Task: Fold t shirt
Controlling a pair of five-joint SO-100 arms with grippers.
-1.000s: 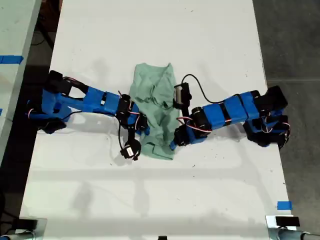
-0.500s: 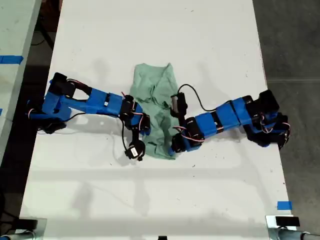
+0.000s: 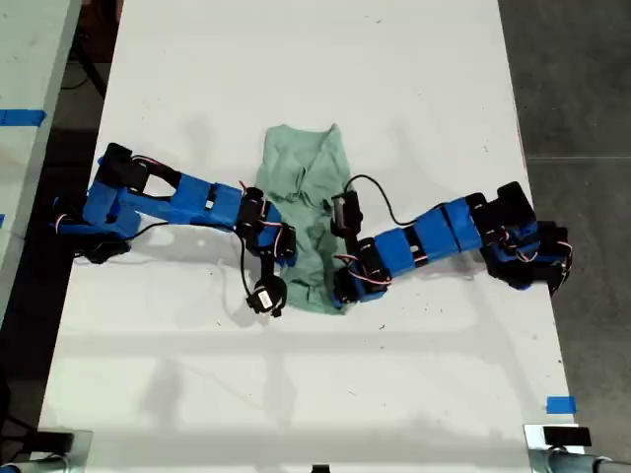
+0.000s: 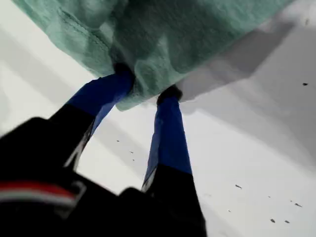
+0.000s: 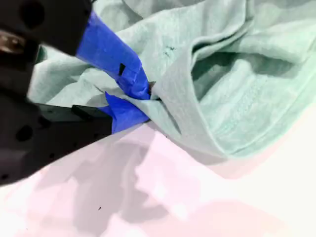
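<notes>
On the white table (image 3: 296,394), mid-scene, the t shirt (image 3: 306,187) lies bunched lengthwise, its near end between two arms. Left in the exterior view, one arm (image 3: 187,202) reaches in low, wrist bent down at the cloth's left edge. Right, the other arm (image 3: 434,232) stretches flat toward the near hem. I can't match either arm to a wrist view.

My first gripper (image 4: 147,88): tips buried under a raised hem, fingers apart; whether it grips, I cannot tell. My second gripper (image 5: 143,96): clenched on a thin fold.

Risks, as I judge them: the thin pinch slipping free; uneven pulls bunching the cloth further
</notes>
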